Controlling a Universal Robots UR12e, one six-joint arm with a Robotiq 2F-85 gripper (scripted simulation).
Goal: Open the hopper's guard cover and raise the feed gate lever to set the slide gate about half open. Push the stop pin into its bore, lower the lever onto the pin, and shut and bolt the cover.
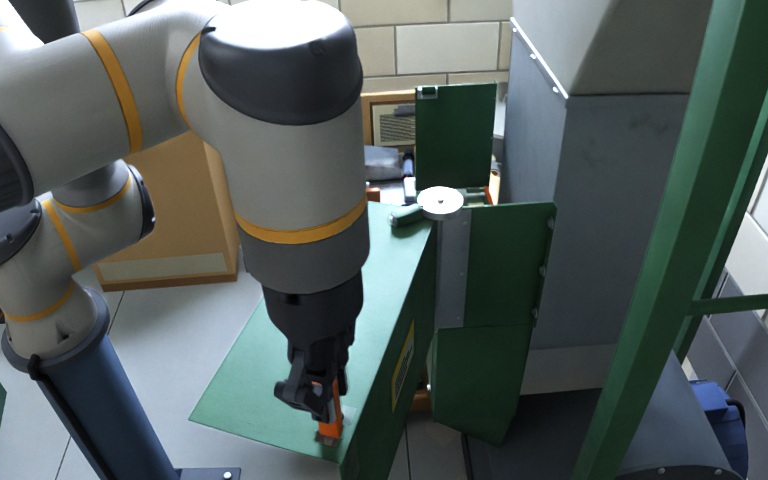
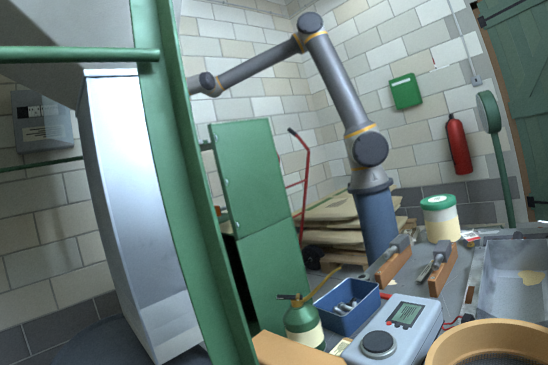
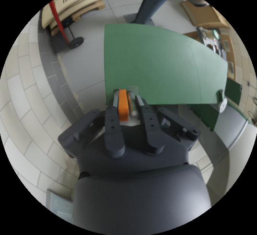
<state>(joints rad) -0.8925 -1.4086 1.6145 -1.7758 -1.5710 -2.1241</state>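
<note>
An orange bolt handle (image 1: 332, 416) (image 3: 123, 105) with a steel bolt rod (image 3: 131, 106) beside it sits at the near free edge of the green guard cover (image 1: 329, 321) (image 3: 158, 66), and my gripper (image 1: 317, 410) (image 3: 127, 102) is clamped on that handle from above. The cover is swung out flat, away from the grey hopper (image 1: 602, 196). At the cover's far corner I see a round steel disc (image 1: 441, 202) (image 3: 223, 104) and a short green lever grip (image 1: 405, 217). The stop pin and its bore are hidden.
Behind stand a brick wall, a tan cabinet (image 1: 162, 220) and a small green flap (image 1: 454, 134). Green frame posts (image 1: 662, 267) stand to the right. The robot's base (image 3: 148, 6) stands on the floor past the cover. A bench with tools (image 2: 400, 287) lies aside.
</note>
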